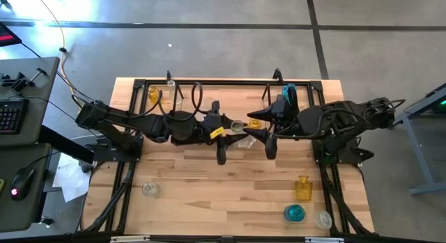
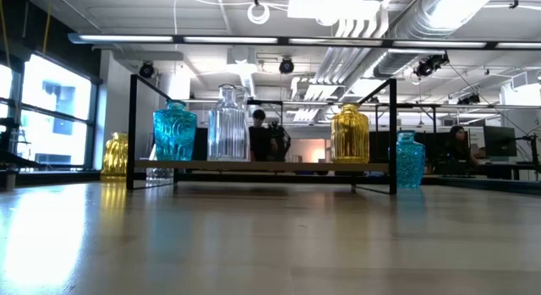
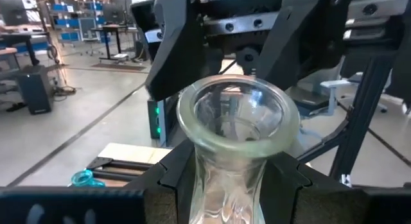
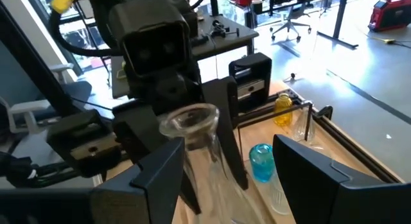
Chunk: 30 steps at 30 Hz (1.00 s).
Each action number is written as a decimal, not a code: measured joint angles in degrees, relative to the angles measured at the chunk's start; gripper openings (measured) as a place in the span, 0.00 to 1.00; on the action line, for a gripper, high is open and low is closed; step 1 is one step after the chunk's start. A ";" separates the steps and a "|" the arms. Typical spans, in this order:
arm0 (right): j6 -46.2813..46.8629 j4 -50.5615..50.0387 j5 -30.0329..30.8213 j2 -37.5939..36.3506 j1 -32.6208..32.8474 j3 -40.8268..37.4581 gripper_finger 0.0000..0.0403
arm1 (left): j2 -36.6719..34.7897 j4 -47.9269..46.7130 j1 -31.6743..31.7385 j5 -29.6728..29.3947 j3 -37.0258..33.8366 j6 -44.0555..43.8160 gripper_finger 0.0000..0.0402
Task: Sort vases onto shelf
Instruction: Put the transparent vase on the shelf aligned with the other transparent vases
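While the left gripper [image 3: 225, 185] clamped the upright clear vase [image 3: 232, 131], the right gripper [image 4: 225, 166] stood open beside it at three o'clock.

open-plan lab or workshop, exposed ceiling ducts [image 2: 439, 16], desks with monitors [image 2: 499, 143], concrete floor [image 1: 209, 48]

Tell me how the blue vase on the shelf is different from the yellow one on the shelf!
In the low view, the blue vase is turquoise, and the yellow vase is amber. The blue vase stands near one end of the shelf, right beside a clear ribbed bottle; the yellow vase stands alone near the other end. Both are see-through patterned glass, upright, with short necks, and about the same height.
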 joint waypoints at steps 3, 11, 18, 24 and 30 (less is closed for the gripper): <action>0.22 0.07 -0.02 0.00 0.07 0.00 0.55 | 0.00 -0.02 0.39 0.30 -0.02 0.75 0.29; 0.74 -0.15 -3.10 0.00 0.05 0.00 0.55 | 0.02 -1.39 0.80 1.53 -0.04 0.16 0.27; 2.74 -0.30 -8.85 0.25 0.08 0.00 0.55 | 0.02 -1.49 1.47 1.95 -0.04 -1.30 0.29; 1.25 -0.57 -8.50 0.31 -0.92 0.00 0.55 | 0.02 -1.04 1.45 3.22 -0.04 -2.67 0.27; 0.99 -1.61 -8.40 0.31 -2.24 0.00 0.55 | 0.02 -0.79 1.01 3.62 -0.04 -2.90 0.28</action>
